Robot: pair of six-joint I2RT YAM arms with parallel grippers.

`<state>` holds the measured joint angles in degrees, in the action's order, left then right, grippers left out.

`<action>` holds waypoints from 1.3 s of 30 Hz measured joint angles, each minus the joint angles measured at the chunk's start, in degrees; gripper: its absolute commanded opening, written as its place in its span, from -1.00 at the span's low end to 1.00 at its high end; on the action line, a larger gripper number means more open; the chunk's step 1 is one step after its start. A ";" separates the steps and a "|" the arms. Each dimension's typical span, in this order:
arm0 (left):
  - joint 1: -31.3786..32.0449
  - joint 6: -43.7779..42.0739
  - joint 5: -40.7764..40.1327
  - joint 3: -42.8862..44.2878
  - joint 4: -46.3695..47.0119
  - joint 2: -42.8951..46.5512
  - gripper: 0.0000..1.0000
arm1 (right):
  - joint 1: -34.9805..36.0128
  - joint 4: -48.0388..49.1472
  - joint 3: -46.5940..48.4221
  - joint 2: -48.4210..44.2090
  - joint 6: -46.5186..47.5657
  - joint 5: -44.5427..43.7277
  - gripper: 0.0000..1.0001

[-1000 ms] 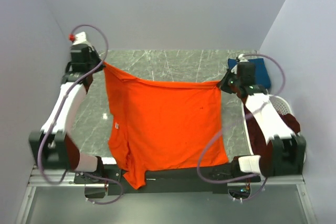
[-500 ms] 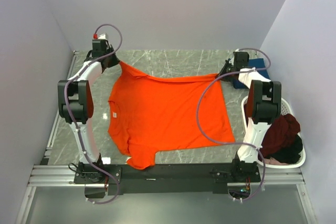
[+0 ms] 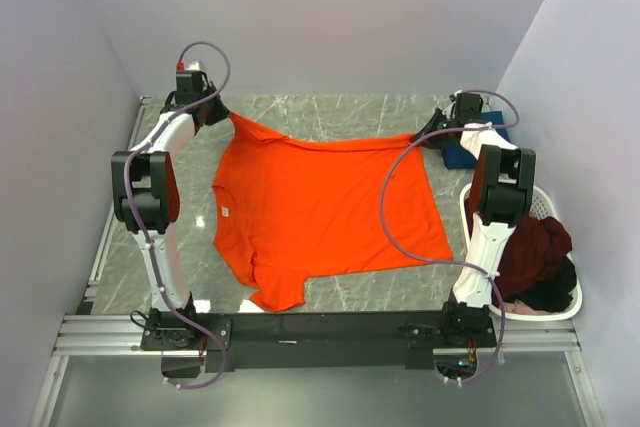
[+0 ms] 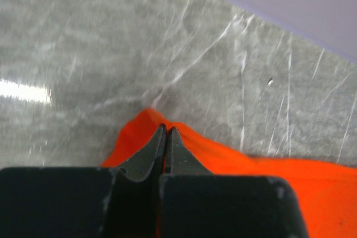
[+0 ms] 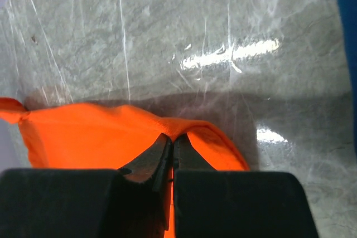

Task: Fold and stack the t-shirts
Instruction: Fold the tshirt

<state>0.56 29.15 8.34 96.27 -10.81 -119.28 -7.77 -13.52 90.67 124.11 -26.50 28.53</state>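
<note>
**Orange t-shirt [image 3: 320, 212] spread on the desk [image 3: 330, 112], held at its two far corners.**
The left hand [image 4: 166, 130] and the right hand [image 5: 172, 139] are each clenched on a pinch of the far edge, raising it into small peaks, while the rest lies flat. The cloth looks light, soft and limp, so it will probably sag and drag rather than keep its shape. Corners and hems should give the surest hold. A navy t-shirt [image 3: 497, 139] lies at far right, and darker shirts [image 3: 535, 252] fill the white basket [image 3: 565, 309].

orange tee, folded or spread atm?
Spread. The orange t-shirt lies open across the table, no fold visible; left pincer and right pincer pinch its far edge.
</note>
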 measured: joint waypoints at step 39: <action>2.47 12.74 -3.37 -32.81 -19.71 40.96 -0.99 | 0.00 -15.76 -7.21 -11.67 3.50 -6.16 -1.00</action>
<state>3.03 41.89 4.97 63.46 -30.52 -78.32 -7.77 -29.28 83.46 112.44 -23.00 22.37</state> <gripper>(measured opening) 0.014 0.015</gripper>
